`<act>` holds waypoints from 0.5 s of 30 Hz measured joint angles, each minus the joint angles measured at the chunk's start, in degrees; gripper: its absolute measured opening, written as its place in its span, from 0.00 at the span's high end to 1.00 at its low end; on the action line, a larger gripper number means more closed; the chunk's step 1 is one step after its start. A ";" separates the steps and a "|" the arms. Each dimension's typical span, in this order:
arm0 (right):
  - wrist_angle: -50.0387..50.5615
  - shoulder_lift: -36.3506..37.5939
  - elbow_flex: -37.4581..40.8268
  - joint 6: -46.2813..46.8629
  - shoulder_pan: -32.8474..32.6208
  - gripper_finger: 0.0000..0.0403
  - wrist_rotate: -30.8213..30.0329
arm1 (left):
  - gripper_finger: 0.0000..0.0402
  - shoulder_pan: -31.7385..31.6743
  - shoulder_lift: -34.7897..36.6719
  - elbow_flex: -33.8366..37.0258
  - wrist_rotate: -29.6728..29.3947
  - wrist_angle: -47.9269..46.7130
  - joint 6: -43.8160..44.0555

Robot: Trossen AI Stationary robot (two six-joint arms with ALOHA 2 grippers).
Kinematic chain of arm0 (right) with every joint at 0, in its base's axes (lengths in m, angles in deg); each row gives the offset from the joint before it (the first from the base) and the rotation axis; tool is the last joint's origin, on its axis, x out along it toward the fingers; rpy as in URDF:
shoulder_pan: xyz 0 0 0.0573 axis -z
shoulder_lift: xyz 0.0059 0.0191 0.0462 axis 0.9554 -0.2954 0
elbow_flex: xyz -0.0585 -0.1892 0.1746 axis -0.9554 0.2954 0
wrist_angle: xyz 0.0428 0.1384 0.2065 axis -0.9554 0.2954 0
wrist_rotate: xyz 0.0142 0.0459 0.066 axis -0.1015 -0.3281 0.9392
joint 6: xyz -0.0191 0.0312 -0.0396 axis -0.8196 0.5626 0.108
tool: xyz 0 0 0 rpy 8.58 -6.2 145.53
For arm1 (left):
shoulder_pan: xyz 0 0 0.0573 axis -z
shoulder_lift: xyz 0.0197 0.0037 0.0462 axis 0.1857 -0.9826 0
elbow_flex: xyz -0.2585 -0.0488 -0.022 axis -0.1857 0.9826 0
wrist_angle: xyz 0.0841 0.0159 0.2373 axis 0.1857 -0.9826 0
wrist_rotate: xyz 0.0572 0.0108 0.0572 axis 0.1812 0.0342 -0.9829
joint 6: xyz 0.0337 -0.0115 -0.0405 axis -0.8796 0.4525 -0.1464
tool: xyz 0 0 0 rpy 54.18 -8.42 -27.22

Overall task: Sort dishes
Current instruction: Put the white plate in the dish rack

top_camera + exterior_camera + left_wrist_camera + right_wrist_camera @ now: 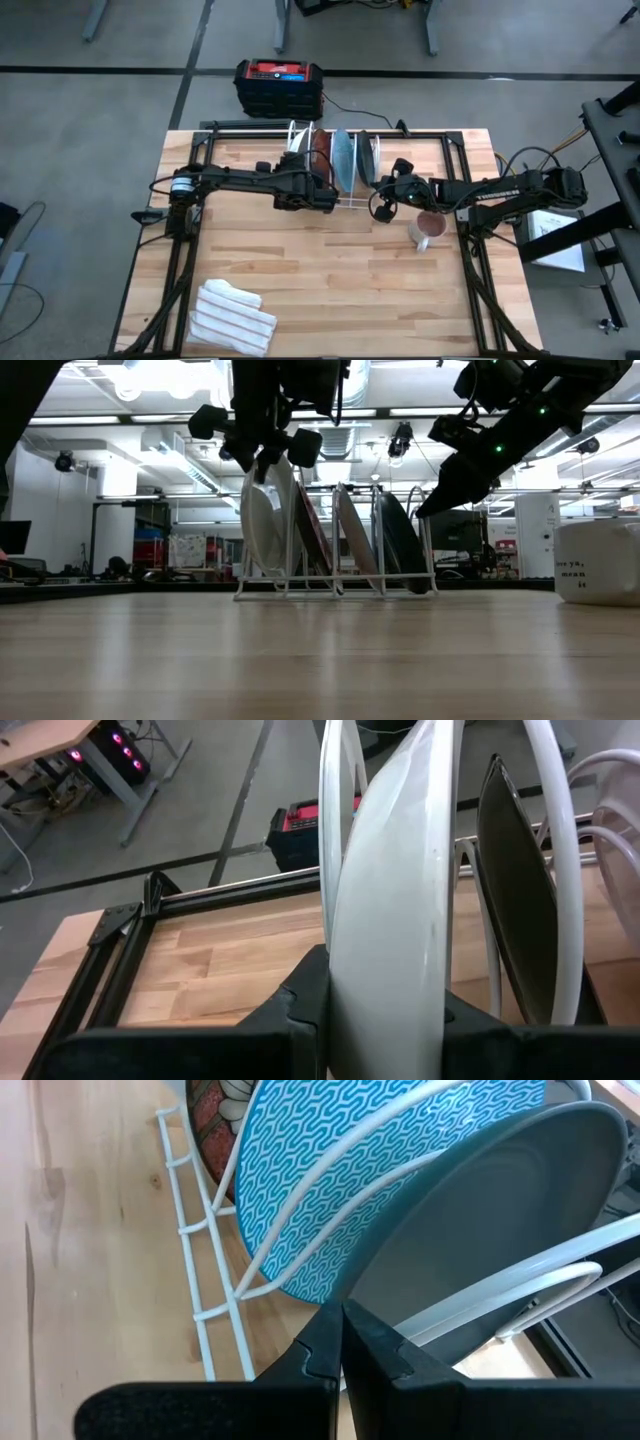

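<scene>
1. The table is of light wooden planks with visible grain and a smooth, slightly shiny surface.
2. The white wire dish rack looks like thin metal rods with a smooth white coating.
3. The plain white round plate is glossy and smooth, like glazed ceramic.
4. The light blue round plate has a fine wavy pattern on a smooth surface.
5. The dark blue-grey round plate looks smooth with a soft shine.
6. The folded white striped cloth is soft fabric, matt.
7. The small beige mug looks like matt ceramic.
8. The black left claw looks like matt plastic.
</scene>
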 joint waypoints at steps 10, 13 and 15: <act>0.02 0.00 0.00 0.35 0.00 1.00 -0.01 | 0.89 -0.31 -0.20 0.09 -0.20 -0.05 0.50; 0.04 0.00 0.01 0.52 0.00 1.00 -0.01 | 0.89 -0.35 -0.22 0.09 -0.22 -0.07 0.67; 0.04 0.00 0.02 0.52 0.00 1.00 -0.01 | 0.89 -0.35 -0.23 0.09 -0.27 -0.07 0.71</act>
